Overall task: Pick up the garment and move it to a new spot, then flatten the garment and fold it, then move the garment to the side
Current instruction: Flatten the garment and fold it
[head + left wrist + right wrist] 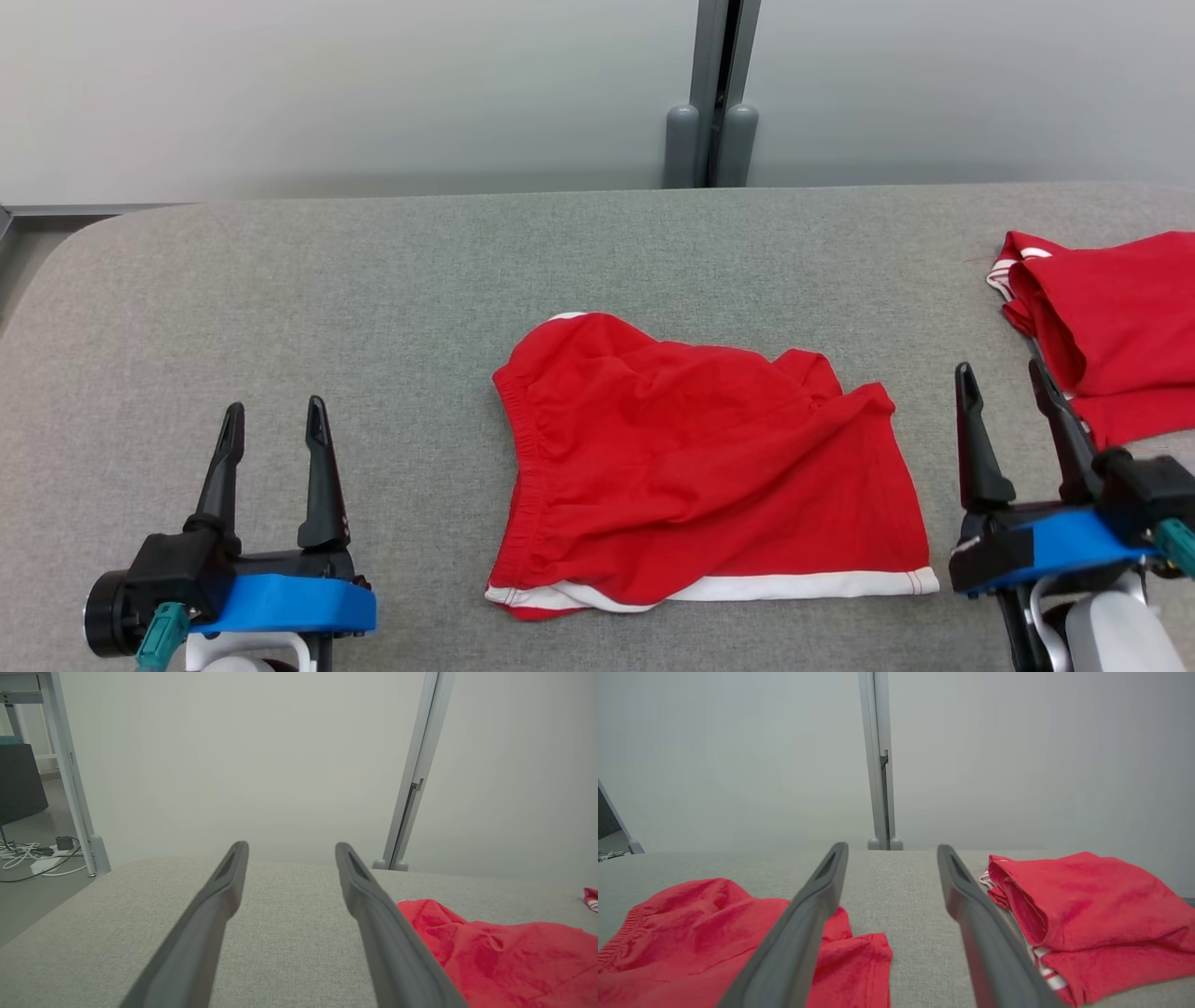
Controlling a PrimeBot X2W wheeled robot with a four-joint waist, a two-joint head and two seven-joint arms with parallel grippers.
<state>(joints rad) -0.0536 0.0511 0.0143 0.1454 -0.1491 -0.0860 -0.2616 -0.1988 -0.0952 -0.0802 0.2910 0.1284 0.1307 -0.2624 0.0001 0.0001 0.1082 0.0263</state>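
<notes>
Red garment [691, 467] lies crumpled mid-table [373, 280], between the grippers. Left gripper [275, 408] and right gripper [1001, 369] both spread apart, empty, off the cloth. Risk: a pinch catches one layer only, or the right one snags the red pile [1111, 317] far right.

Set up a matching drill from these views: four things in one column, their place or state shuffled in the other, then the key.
Things
1. red shorts
2. red pile
3. left gripper
4. right gripper

Place or state
A. on the table, at the head view's right edge
B. jaws open, between the two red items
C. mid-table, crumpled, white hem nearest the robot
D. jaws open, over bare table left of the shorts

Pairs: 1-C, 2-A, 3-D, 4-B
</notes>
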